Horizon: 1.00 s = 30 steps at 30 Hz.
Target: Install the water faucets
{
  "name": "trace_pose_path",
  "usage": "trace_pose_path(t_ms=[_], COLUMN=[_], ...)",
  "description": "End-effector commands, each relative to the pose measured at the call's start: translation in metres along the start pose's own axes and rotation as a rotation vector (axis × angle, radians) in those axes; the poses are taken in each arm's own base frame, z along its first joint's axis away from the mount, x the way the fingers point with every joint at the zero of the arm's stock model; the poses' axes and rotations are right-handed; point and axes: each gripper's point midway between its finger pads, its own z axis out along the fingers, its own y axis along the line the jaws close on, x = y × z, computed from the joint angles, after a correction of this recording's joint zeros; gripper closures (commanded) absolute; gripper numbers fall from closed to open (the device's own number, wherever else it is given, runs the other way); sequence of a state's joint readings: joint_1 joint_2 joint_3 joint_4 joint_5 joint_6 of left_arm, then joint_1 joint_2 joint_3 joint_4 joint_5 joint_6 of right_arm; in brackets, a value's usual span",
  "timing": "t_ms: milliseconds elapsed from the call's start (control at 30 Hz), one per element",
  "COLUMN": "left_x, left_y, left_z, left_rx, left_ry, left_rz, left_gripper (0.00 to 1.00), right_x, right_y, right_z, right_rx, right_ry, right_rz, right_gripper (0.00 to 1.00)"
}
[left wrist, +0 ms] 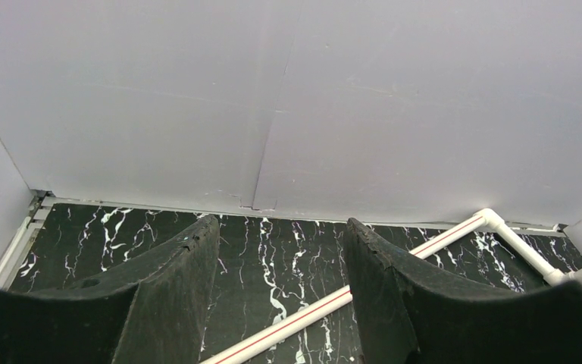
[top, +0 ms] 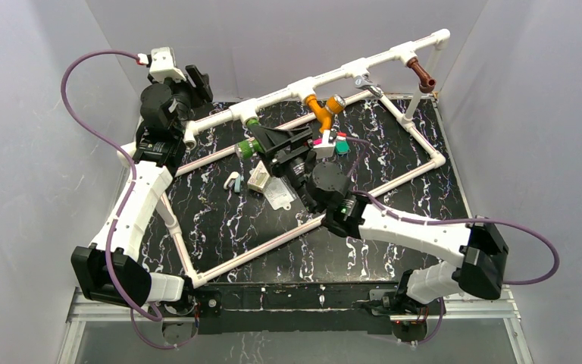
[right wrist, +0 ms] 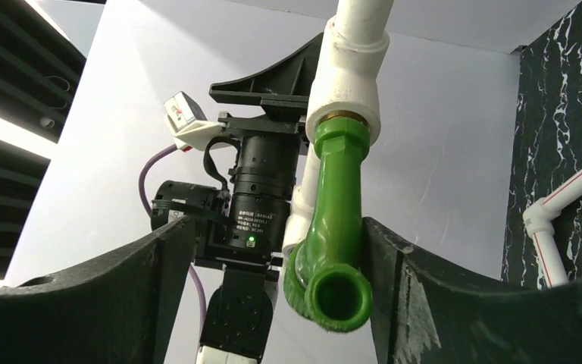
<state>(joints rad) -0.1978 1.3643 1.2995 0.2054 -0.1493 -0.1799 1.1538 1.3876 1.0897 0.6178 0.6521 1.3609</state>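
A green faucet (top: 248, 144) hangs from a tee of the white pipe rail (top: 364, 64). In the right wrist view the green faucet (right wrist: 337, 227) sits between my fingers, against the right finger (right wrist: 424, 303) and well apart from the left one. My right gripper (right wrist: 278, 227) is open around it, and it also shows in the top view (top: 267, 142). An orange faucet (top: 320, 111) and a brown faucet (top: 423, 76) sit in tees further right. My left gripper (top: 197, 80) is open and empty at the back left, above the board (left wrist: 280, 222).
A white pipe frame (top: 432, 163) lies on the black marble board (top: 394, 250). A pink strip (top: 322, 141), a green block (top: 342, 147), a white tag (top: 258, 180) and a pale blue piece (top: 233, 180) lie mid-board. A metal faucet (top: 365, 82) sits in a tee of the rail. Grey walls surround the board.
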Motion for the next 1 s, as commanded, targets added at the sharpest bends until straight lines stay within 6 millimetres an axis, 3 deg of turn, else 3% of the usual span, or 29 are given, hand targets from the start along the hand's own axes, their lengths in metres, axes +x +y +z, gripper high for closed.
trace_pose_path(t_ms=[0,267,500,700,767,867,967], left_x=[0.207,0.208,0.208,0.209,0.209,0.211,0.213], left_y=[0.035,0.036,0.035,0.036,0.036,0.035,0.034], left_z=[-0.029,-0.029,-0.03,-0.03,-0.03,-0.029,-0.029], left_rx=[-0.097,-0.1,-0.1,-0.103,-0.103,-0.097,-0.097], left_ry=[0.608,0.611,0.61,0.613,0.612,0.617,0.621], left_rz=[0.102,0.105,0.104,0.108,0.109,0.103,0.103], left_gripper=[0.41,0.41,0.41,0.41,0.41,0.41,0.41], right_x=[-0.011,-0.019,-0.039,-0.056,-0.066,-0.081,-0.081], right_y=[0.022,-0.006,-0.01,0.017,0.035,0.053,0.065], right_z=[-0.018,-0.055,-0.084,-0.091,-0.091,-0.089,-0.086], right_rx=[-0.017,0.118,0.158,0.071,0.048,0.004,-0.077], right_ry=[0.024,0.108,0.152,0.182,0.172,0.167,0.219], right_rz=[0.009,-0.107,-0.36,-0.74,-0.882,-1.172,-1.451], right_gripper=[0.14,0.11,0.11,0.12,0.12,0.12,0.12])
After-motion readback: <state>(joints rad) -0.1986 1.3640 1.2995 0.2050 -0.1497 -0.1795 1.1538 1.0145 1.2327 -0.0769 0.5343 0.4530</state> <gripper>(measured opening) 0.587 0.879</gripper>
